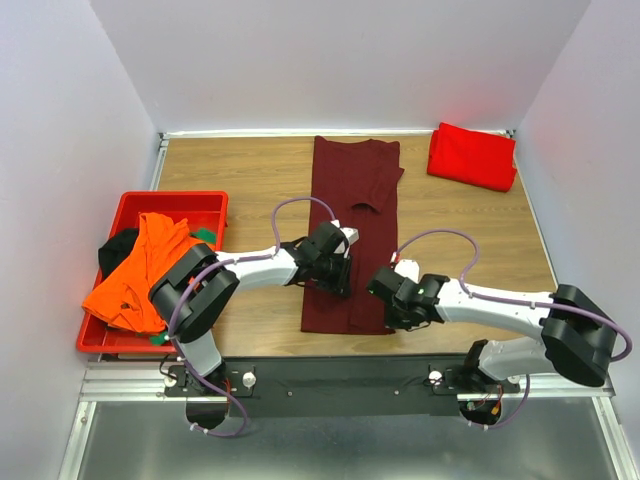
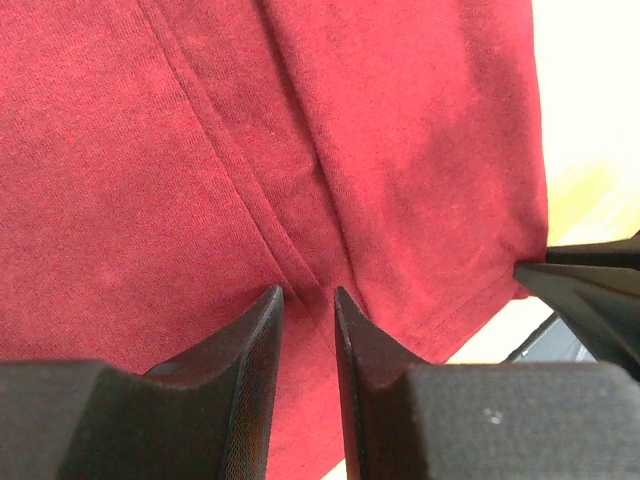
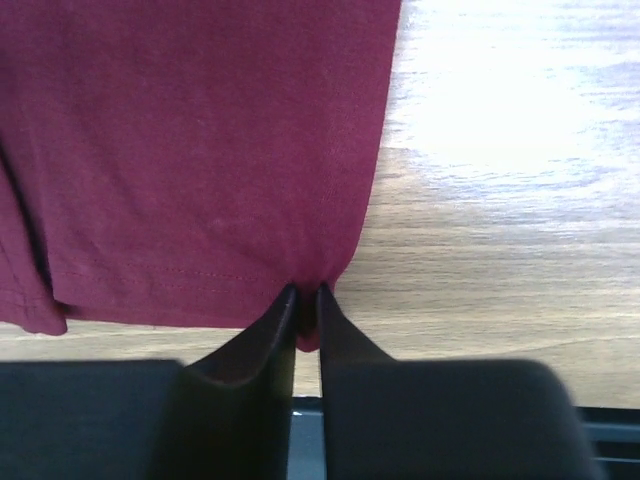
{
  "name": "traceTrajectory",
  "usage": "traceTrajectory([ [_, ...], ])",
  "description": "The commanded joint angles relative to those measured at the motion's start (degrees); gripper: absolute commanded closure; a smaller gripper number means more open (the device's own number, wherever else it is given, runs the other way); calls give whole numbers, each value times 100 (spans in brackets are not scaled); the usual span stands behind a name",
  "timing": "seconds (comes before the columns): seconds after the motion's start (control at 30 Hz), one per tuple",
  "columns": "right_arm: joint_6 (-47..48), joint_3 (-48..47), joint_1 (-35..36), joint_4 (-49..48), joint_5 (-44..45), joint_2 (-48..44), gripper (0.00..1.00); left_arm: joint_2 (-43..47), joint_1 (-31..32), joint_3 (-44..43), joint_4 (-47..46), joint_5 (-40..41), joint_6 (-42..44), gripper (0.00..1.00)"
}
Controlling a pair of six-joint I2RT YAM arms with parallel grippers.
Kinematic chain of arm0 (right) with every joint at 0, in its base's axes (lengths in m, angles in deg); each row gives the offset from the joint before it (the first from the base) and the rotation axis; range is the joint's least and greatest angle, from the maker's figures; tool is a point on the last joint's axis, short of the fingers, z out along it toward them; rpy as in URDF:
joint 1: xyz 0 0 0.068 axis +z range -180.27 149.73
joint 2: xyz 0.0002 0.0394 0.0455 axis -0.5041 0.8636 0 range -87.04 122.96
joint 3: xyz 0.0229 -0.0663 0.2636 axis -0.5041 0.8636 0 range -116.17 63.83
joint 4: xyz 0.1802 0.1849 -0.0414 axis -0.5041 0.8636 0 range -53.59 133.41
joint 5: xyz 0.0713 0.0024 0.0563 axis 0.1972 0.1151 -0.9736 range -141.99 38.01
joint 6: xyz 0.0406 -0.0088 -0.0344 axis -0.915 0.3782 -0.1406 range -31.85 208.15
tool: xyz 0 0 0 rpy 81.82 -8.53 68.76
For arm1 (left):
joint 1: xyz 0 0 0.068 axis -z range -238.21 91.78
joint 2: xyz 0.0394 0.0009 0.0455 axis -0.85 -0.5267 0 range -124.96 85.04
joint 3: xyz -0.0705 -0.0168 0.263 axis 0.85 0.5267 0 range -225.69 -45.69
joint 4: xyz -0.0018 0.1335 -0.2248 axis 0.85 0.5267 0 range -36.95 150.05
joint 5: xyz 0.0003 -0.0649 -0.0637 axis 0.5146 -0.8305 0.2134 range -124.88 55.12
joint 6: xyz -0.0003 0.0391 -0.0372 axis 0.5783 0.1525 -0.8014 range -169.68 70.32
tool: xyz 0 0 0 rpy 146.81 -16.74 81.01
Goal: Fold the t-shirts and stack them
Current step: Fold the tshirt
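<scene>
A dark maroon t-shirt (image 1: pixel 352 215), folded into a long strip, lies down the middle of the table. My right gripper (image 1: pixel 393 300) is shut on its near right hem corner, and the cloth (image 3: pixel 200 150) is pinched between the fingertips (image 3: pixel 283 305). My left gripper (image 1: pixel 338 272) rests low on the maroon shirt (image 2: pixel 200 150) a little in from the near hem. Its jaws are a narrow gap apart astride a fold line, with cloth showing through the gap. A folded bright red t-shirt (image 1: pixel 472 156) lies at the back right. Orange (image 1: pixel 140 270) and black (image 1: pixel 115 250) t-shirts lie in the tray.
A rigid red plastic tray (image 1: pixel 180 202) stands at the table's left edge. Bare wooden table (image 1: pixel 470 235) shows to the right of the maroon shirt. White walls close in the back and sides. My right finger shows at the right edge of the left wrist view (image 2: pixel 590 290).
</scene>
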Motion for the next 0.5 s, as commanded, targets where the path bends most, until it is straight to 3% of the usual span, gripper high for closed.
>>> traceTrajectory([
  [0.0, -88, 133, 44, 31, 31, -220, 87, -143, 33, 83, 10, 120, 0, 66],
  [0.17, -167, 194, 53, 207, 5, -422, 88, -196, 33, 127, 1, 138, 0, 66],
  [0.47, -229, 326, 45, 401, -31, -651, 81, -275, 33, 180, 10, 173, 9, 66],
])
